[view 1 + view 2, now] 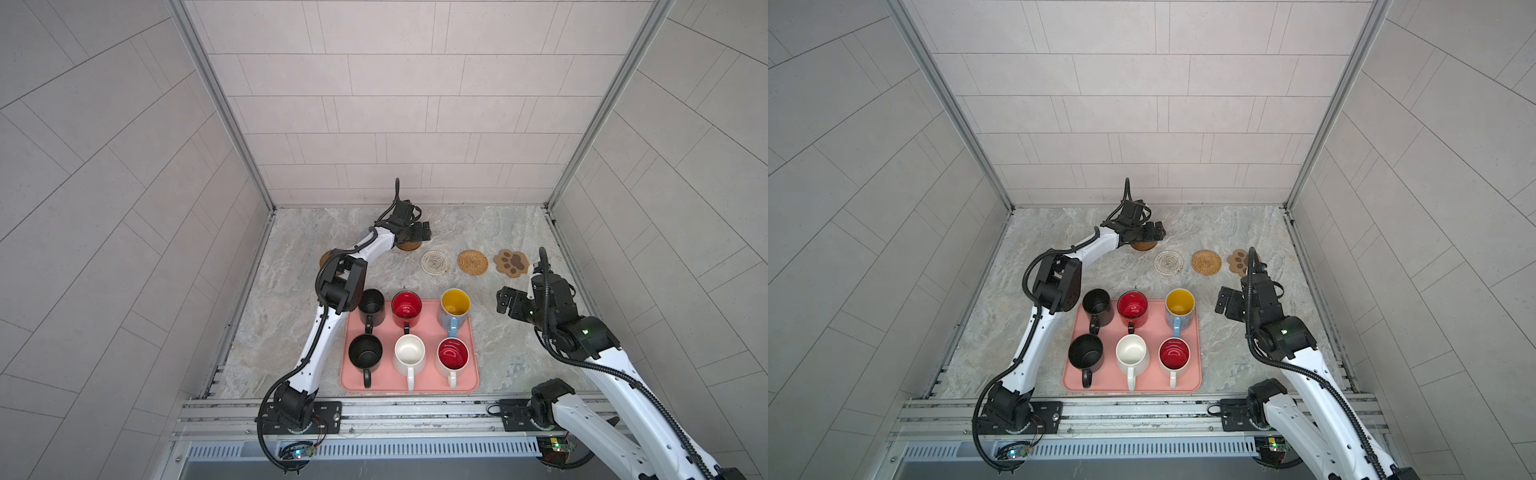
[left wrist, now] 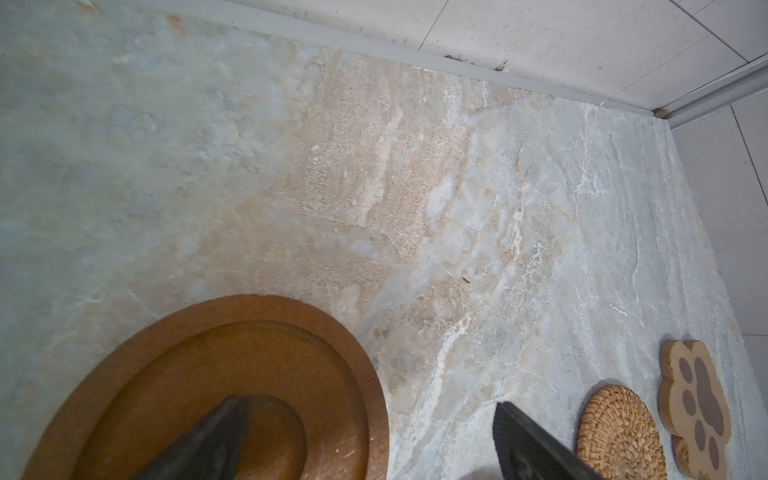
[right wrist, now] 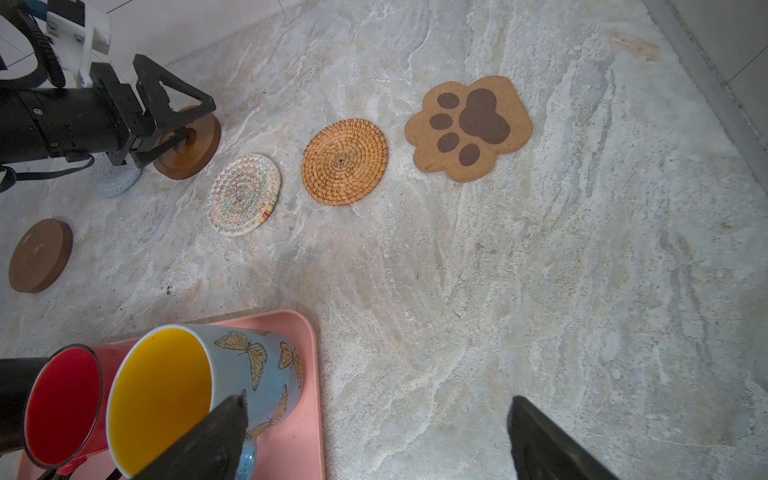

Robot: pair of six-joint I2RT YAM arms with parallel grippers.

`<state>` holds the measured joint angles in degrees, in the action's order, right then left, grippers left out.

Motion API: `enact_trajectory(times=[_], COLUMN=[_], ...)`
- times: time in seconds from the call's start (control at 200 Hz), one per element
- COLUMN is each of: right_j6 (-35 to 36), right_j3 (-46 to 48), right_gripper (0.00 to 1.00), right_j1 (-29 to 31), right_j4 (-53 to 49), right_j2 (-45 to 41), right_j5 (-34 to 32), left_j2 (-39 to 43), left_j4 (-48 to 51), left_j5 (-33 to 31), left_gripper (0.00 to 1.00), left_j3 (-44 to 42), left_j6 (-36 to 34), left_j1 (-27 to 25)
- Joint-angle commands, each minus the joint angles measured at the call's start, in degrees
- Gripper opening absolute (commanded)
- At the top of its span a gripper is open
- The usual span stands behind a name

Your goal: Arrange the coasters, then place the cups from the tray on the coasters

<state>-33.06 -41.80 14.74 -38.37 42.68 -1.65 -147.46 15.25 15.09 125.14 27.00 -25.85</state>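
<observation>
Although the flat woven and wooden coasters [image 1: 473, 262] are laid in a row, six handled mugs [image 1: 409, 353] are left on the flat pink tray [image 1: 432, 384]; left gripper [image 1: 424, 232] and right gripper [image 1: 503, 300] jaws are spread apart.

Six cups stand on the tray [image 1: 388, 384]; six coasters lie on the worktop [image 1: 498, 232] beyond it.
The salmon-pink tray holds two rows of three upright mugs, handles toward the near edge. The far row is a black cup [image 1: 371, 305], a red cup [image 1: 406, 307] and a light blue cup [image 1: 455, 305] with yellow inside. The near row is a second black cup [image 1: 365, 353], a white cup [image 1: 409, 355] and a red-lined white cup [image 1: 452, 353]. Beyond, in a spaced line from the right, lie the paw-shaped coaster [image 1: 511, 261], tan rattan coaster [image 1: 473, 262], whitish woven coaster [image 1: 434, 262] and a brown grooved disc [image 3: 187, 143]. A grey-blue woven coaster [image 3: 116, 183], mostly hidden, sits just beside that disc. A second brown disc [image 3: 39, 255] lies apart, further left.
</observation>
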Motion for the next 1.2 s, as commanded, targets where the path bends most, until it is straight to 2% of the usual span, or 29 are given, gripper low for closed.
enact_trajectory(times=[0.0,0.245,0.64,0.931,1.196], right_j6=[0.8,1.3,5.1,7.8,6.3], right_j3=[-2.2,-4.0,-9.0,-17.4,-28.8], right_gripper=[1.0,1.0,1.0,1.0,0.99], right_j1=[0.3,0.3,0.3,0.2,0.2], right_j4=[-1.1,-1.5,1.2,6.5,7.4], right_j2=[0.1,0.4,7.1,21.3,38.2], right_j5=[-1.3,-1.3,-0.2,4.4,11.0], left_j2=[2.5,9.2,26.9,39.2,49.2], left_j4=[-0.9,-3.5,-9.8,-11.9,-12.7], left_j5=[1.0,2.5,2.3,0.3,-2.0], left_gripper=[1.0,1.0,1.0,1.0,1.0], left_j3=[0.3,-3.7,-22.8,-36.4,-46.4], left_j6=[-0.5,-1.6,-2.2,-1.3,-1.0], left_j1=[0.5,0.5,0.5,0.5,0.5])
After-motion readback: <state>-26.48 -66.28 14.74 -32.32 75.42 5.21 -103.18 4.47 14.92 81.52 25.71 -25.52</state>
